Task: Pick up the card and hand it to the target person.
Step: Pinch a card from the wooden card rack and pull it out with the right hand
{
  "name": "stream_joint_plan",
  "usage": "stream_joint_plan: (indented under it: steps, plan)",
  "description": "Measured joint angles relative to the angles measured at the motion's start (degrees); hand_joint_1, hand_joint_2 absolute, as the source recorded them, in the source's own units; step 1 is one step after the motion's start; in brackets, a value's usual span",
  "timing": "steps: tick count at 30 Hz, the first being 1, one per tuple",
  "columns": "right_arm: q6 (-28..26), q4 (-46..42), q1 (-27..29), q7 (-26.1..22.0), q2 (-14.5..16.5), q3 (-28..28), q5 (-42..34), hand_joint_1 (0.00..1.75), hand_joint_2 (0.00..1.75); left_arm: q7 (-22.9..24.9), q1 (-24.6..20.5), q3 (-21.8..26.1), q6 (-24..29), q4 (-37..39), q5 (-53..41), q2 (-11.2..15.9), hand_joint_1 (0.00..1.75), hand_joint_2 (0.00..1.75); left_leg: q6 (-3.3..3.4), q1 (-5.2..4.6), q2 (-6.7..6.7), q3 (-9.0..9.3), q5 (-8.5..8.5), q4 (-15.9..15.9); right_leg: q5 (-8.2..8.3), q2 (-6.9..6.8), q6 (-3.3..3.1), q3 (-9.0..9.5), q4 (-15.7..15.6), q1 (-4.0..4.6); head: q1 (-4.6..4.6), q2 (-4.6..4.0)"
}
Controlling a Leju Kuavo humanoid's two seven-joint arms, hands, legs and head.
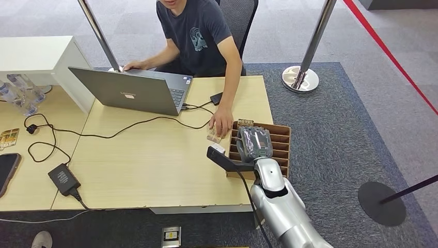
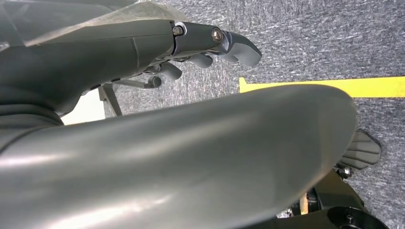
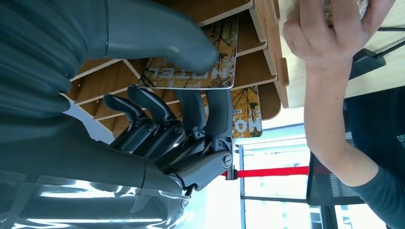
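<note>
Head view: my right hand [image 1: 254,143] hangs over the brown slotted card rack [image 1: 283,138] at the desk's [image 1: 155,165] near corner, palm down, so the fingers can reach into the slots where the cards stand on edge. The seated person [image 1: 199,36] rests a hand [image 1: 222,122] on the tabletop just beyond the rack, pressing on something small I cannot make out; I judge this to be the one who should get the card, placed close for a short pass.

Left wrist view: my left hand [image 2: 210,43] hangs by the robot's side over grey carpet [image 2: 310,38], near a yellow floor line [image 2: 325,86]. The fingers look loosely curled with nothing in them, though how far they are closed I cannot tell. It is idle, I judge, because the rack lies on the other side.

Right wrist view: the thumb [image 3: 157,40] lies on the printed face of the card [image 3: 210,67], and the dark fingers [image 3: 210,112] curl in behind it. The grip reads as a narrow pinch closing on the card, which is seated between the rack's wooden dividers [image 3: 260,71]. A second printed card [image 3: 248,114] stands one slot farther from the thumb, past the fingertips. I judge the lift not yet made; the card should slide straight out along its slot.
</note>
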Motion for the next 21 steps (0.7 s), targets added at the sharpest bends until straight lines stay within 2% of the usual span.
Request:
stream_joint_plan:
  steps: [21]
  plan:
    - [0.45, -2.6, 1.12, -1.69, -1.35, 0.2, -0.31, 1.75, 1.75, -0.08, -0.02, -0.06, -0.01, 0.0, -0.23, 0.0, 0.0, 0.0, 0.0, 0.0, -0.01, -0.03, 0.0, 0.0, 0.0, 0.0, 0.01, 0.0, -0.01, 0.0, 0.0, 0.0]
